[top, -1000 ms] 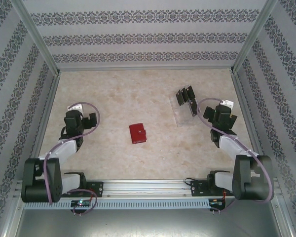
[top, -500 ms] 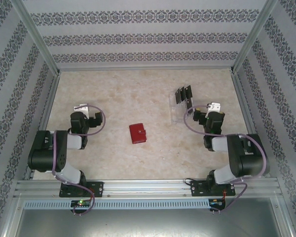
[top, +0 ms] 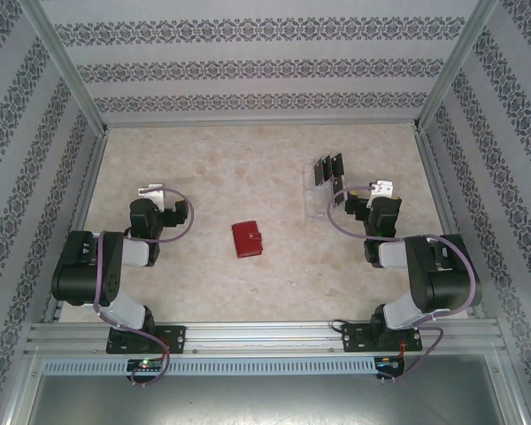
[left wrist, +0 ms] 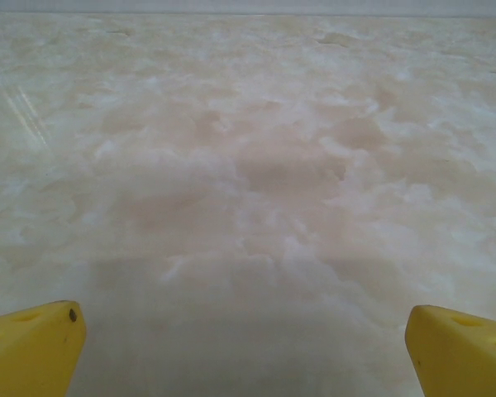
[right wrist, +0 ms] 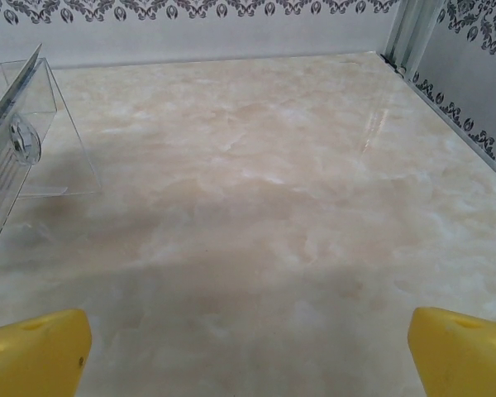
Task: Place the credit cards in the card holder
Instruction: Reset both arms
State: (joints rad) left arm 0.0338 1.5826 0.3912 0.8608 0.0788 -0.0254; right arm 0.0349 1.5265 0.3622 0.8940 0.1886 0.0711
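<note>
We see a clear plastic rack (top: 316,205), seemingly tiered, standing toward the right of the beige marbled table (top: 203,177), patterned walls (top: 265,66) around it.

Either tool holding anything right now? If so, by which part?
Nothing held: left tool and right tool are both open over bare table. The credit cards stand in the clear rack; the card holder lies mid-table.

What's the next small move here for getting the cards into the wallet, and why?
Probably swing the right gripper a little to its left, toward the clear rack. The black cards stand in that rack, just left of the gripper, which is open and empty. The red wallet lies mid-table.
</note>
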